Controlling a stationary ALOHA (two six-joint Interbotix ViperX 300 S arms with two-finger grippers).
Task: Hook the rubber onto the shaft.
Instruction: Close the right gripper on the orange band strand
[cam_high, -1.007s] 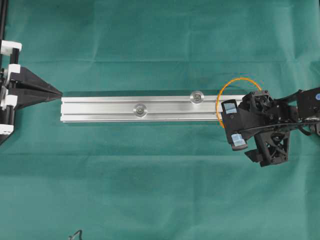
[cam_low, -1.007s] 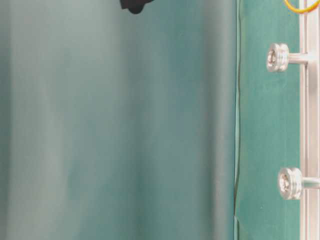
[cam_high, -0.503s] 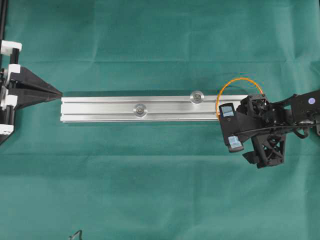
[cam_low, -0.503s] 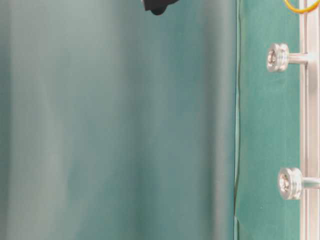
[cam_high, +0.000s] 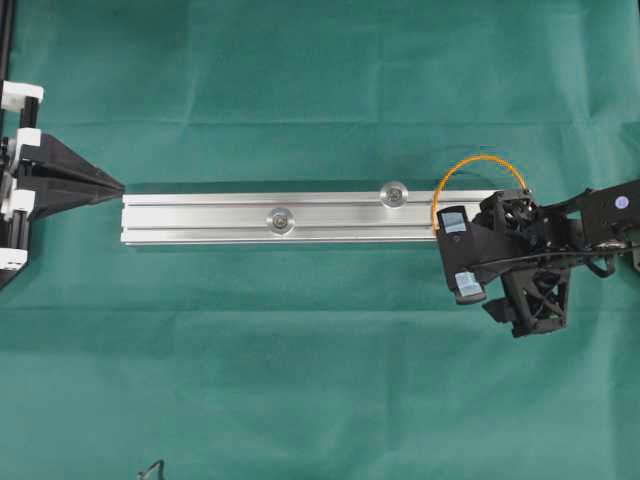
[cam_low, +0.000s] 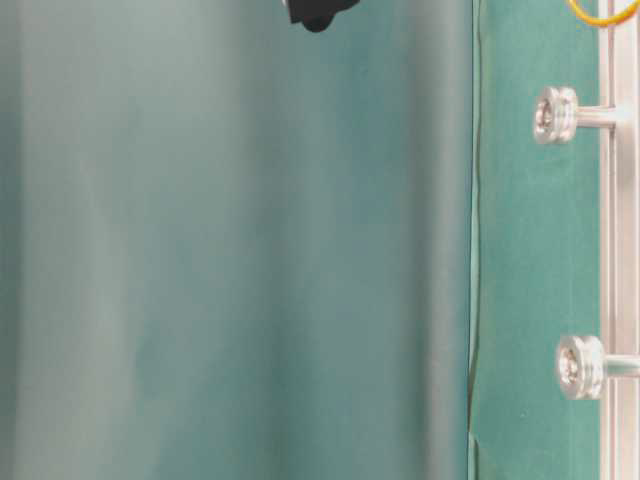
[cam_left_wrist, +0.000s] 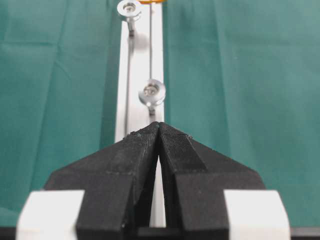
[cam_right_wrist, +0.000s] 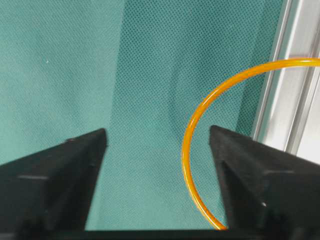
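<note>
Straddling the rubber (cam_right_wrist: 192, 131), the right gripper (cam_right_wrist: 157, 137) fingers stand apart, seemingly not touching; left gripper (cam_left_wrist: 159, 129) fingers closed.

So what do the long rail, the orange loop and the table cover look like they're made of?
The rail looks like extruded aluminium: silvery, matte-bright, with straight grooves running along it. The orange loop seems to be rubber or a similar elastic cord: thin, smooth, slightly glossy, holding a soft curve. The table cover looks like green woven fabric: a fine mesh texture shows in the right wrist view, with creases overhead.

Brushed-metal rail (cam_high: 300, 219), matt cloth (cam_high: 300, 360)
</note>
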